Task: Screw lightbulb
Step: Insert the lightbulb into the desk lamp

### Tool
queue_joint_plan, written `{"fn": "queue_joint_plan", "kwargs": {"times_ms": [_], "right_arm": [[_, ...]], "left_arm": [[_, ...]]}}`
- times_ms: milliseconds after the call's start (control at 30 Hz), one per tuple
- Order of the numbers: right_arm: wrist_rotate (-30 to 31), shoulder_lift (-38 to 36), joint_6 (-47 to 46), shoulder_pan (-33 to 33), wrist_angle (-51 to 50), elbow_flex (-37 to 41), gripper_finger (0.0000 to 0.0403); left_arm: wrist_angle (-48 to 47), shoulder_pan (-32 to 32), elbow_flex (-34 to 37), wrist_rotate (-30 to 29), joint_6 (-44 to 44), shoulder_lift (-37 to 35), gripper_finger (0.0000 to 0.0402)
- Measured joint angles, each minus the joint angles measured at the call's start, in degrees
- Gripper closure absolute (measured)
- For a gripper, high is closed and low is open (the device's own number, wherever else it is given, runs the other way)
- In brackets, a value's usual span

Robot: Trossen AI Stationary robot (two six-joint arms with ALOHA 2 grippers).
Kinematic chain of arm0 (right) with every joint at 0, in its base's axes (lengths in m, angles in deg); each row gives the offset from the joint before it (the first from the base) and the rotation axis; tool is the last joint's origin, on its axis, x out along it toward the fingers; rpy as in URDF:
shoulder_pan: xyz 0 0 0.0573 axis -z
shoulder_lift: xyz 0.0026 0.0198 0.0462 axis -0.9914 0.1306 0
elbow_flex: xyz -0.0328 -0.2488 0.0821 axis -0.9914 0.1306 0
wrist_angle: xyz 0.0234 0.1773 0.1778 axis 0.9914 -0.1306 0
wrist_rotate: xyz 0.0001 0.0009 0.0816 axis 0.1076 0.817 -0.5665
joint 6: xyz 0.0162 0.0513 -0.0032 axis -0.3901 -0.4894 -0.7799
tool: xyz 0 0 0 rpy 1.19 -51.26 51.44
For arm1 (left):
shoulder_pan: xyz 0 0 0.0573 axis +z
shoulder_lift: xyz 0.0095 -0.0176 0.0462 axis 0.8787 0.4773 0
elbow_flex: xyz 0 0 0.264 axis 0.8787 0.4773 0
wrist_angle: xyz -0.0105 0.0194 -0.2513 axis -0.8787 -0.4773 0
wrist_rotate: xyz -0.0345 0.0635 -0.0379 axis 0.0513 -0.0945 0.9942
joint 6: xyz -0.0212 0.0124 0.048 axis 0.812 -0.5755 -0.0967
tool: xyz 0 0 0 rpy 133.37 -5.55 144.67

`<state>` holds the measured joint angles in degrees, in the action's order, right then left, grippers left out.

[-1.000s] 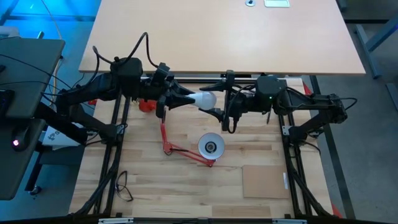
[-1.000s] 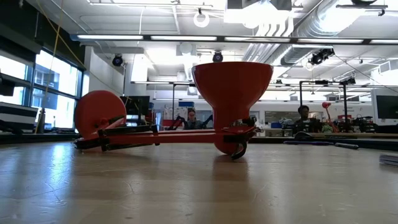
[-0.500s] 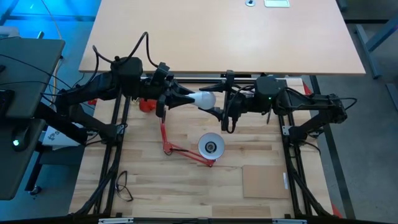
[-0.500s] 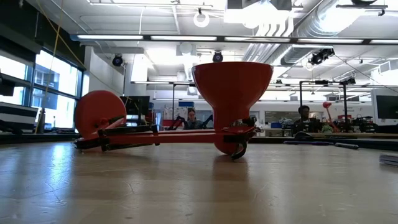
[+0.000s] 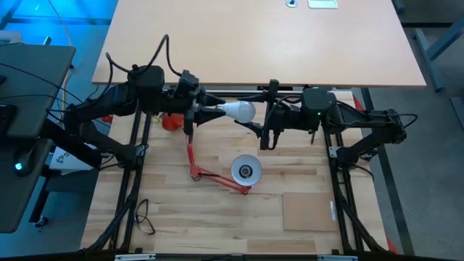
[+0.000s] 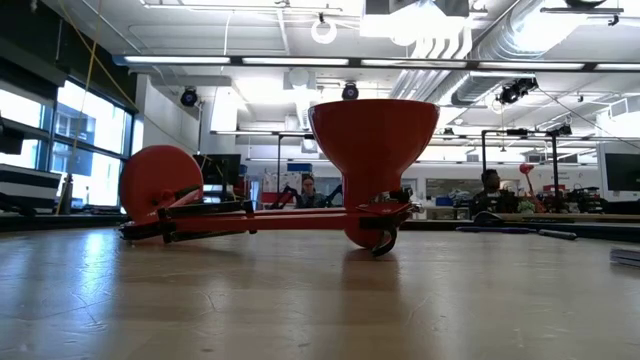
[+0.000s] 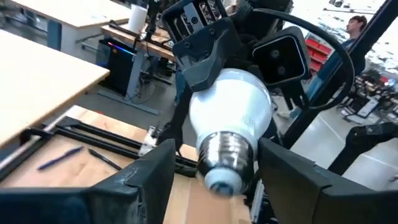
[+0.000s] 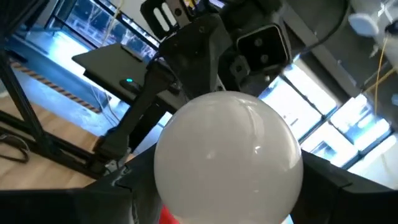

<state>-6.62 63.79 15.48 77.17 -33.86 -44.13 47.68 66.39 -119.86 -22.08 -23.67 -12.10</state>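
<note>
Lightbulb could slip and fall.
Left hand stands apart around its screw base; only the right hand, clamped on smooth glass, carries it.

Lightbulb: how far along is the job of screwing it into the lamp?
Done: the lightbulb is picked up. In hand: right gripper jaws clasp its globe; left gripper jaws stand open beside its screw base. Left: screwing it into the red lamp, whose socket is empty.
</note>
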Motion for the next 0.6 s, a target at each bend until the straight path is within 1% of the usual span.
{"fn": "queue_joint_plan", "kwargs": {"times_ms": [67,133,200,233,300,367,433,500,600], "right_arm": [[1.4,-0.7,-2.3,0.0,-2.2,0.0,0.0155],[2.9,-1.3,-7.0,0.0,-5.2,0.0,0.0155],[3.7,-1.7,-15.9,0.0,-9.2,-0.1,0.0155],[3.1,-1.8,-20.9,0.2,-11.6,0.0,0.0155],[0.2,-1.8,-31.3,0.4,-16.8,-0.1,0.0155],[-4.0,-1.5,-40.4,0.4,-22.5,-0.1,0.0155],[-9.6,-1.0,-48.0,0.3,-27.7,-0.1,0.0155],[-13.8,-0.3,-53.7,-0.4,-33.1,-0.1,0.0155],[-16.0,-0.2,-58.5,-1.5,-38.1,-0.1,0.0155]], "left_arm": [[-0.8,1.1,0.0,-1.0,-0.5,-1.3,0.0181],[-2.4,2.1,0.0,-3.3,-1.1,-3.2,0.0181],[-5.5,2.8,0.0,-5.6,-2.6,-5.1,0.0181],[-7.4,3.1,-0.1,-7.1,-3.5,-6.2,0.0180],[-11.3,3.1,-0.1,-9.7,-4.9,-7.5,0.0180],[-14.2,3.1,0.2,-11.6,-6.0,-8.5,0.0180],[-15.1,3.1,1.5,-12.1,-7.1,-9.8,0.0180],[-15.0,3.1,4.1,-12.3,-7.4,-11.3,0.0179],[-14.9,3.0,10.9,-12.2,-6.4,-14.0,0.0179]]}}
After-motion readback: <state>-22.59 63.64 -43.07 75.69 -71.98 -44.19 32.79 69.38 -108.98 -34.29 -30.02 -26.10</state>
